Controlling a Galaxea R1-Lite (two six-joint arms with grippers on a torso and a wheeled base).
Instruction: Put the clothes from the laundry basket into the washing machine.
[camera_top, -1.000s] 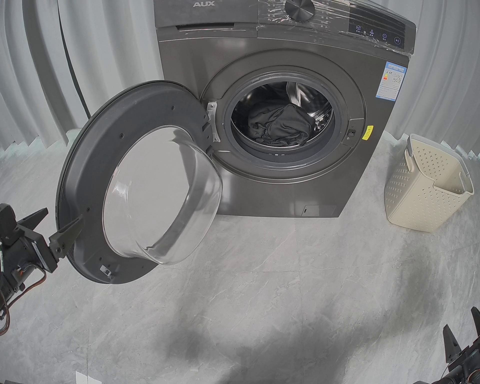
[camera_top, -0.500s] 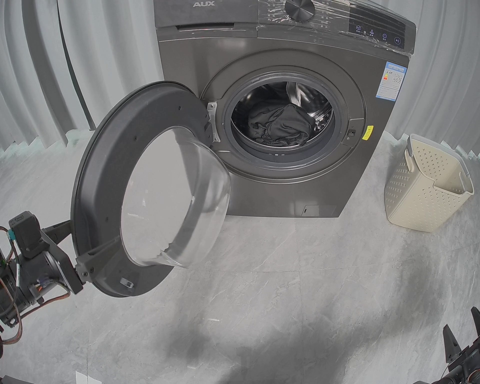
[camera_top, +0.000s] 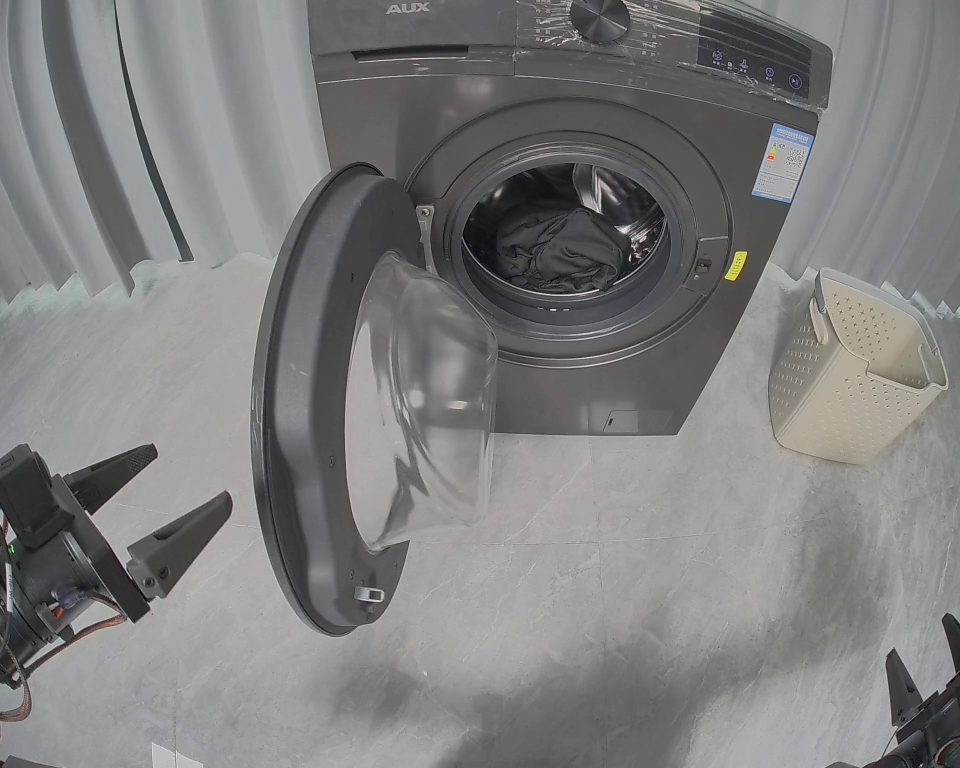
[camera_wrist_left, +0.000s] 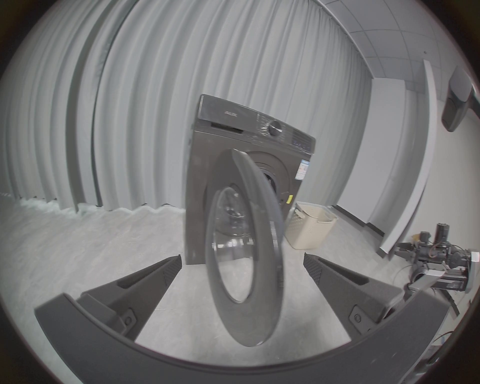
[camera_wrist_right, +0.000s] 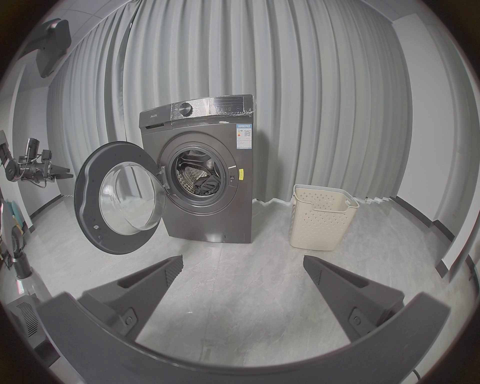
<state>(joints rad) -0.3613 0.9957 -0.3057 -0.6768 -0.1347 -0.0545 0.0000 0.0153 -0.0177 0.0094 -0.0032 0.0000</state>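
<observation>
The door (camera_top: 330, 400) is being swung half shut, with the left gripper (camera_top: 192, 473) now being held clear of it, jaws apart, as on the right gripper (camera_wrist_right: 240, 260). The clothes (camera_top: 560, 250) are lying inside the washing machine (camera_top: 600, 90), so loading seems finished.

Entries, as we find them:
- washing machine (camera_top: 560, 395): its top is cut off by the head view's upper edge.
- dark clothes (camera_top: 560, 250) in the drum: the lower part is behind the opening's rim, and we cannot count the pieces.
- laundry basket (camera_top: 800, 390): its bottom is hidden by its own walls.
- door (camera_wrist_left: 270, 270): in the left wrist view it covers most of the drum opening.
- right pincer (camera_top: 922, 655): cut off past its fingertips at the head view's lower right corner.
- label (camera_top: 781, 162): the print is too small for us to read.
</observation>
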